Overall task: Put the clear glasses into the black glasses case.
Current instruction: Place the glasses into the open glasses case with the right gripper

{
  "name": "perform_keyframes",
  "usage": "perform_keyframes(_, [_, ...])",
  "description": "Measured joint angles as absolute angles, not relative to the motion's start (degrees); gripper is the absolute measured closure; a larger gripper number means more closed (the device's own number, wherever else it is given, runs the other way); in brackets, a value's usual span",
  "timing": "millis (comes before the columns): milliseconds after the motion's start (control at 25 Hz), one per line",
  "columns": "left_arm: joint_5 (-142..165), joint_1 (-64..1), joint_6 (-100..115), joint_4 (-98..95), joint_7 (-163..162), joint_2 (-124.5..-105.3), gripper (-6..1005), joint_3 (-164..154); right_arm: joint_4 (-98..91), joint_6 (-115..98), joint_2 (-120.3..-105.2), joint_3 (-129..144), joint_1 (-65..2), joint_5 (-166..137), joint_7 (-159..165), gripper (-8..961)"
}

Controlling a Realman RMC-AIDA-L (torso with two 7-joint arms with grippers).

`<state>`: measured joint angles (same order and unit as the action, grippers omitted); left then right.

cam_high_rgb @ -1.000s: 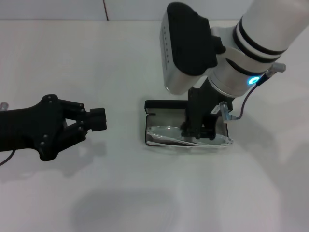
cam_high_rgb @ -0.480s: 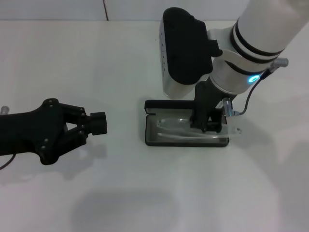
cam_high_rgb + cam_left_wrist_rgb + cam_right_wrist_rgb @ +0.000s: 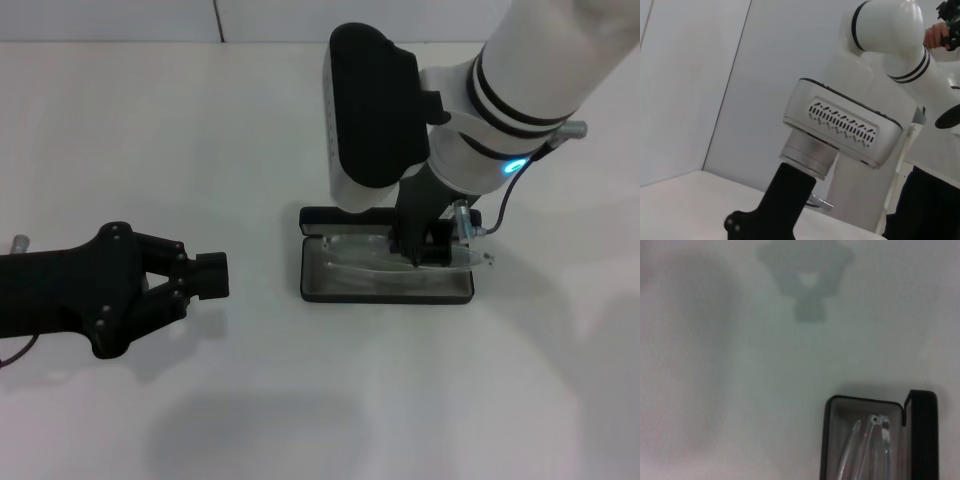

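Observation:
The black glasses case lies open on the white table in the head view, grey lining up, with its lid standing along the far side. The clear glasses hang slanted above the case, and their right end pokes over the case's right rim. My right gripper hovers over the case and is shut on the clear glasses near their right half. The right wrist view shows the case's end and the tips of the clear glasses above it. My left gripper hovers to the left of the case, shut and empty.
White tabletop surrounds the case on all sides. The bulky right wrist housing hangs over the case's far side and hides part of the lid. In the left wrist view that housing fills the middle.
The right gripper has carried the glasses from the case's front rim back over its inside and turned them a little. The left gripper has drifted slightly nearer and rightward.

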<state>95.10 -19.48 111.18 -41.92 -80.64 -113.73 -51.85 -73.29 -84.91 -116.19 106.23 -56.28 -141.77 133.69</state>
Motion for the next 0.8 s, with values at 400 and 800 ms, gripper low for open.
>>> perform_keyframes(400, [95.40,-19.42,111.18,-41.92,-80.60,-113.83,902,-51.81,-72.96,-81.93,-116.19,108.58,-56.16,-142.80,133.78,820])
perform_keyframes(800, [95.40,-19.58,111.18,-41.35,-79.48,-113.81,901,-51.80,-72.15,-79.26,-116.19,111.13,-56.07,-144.24,133.77,816])
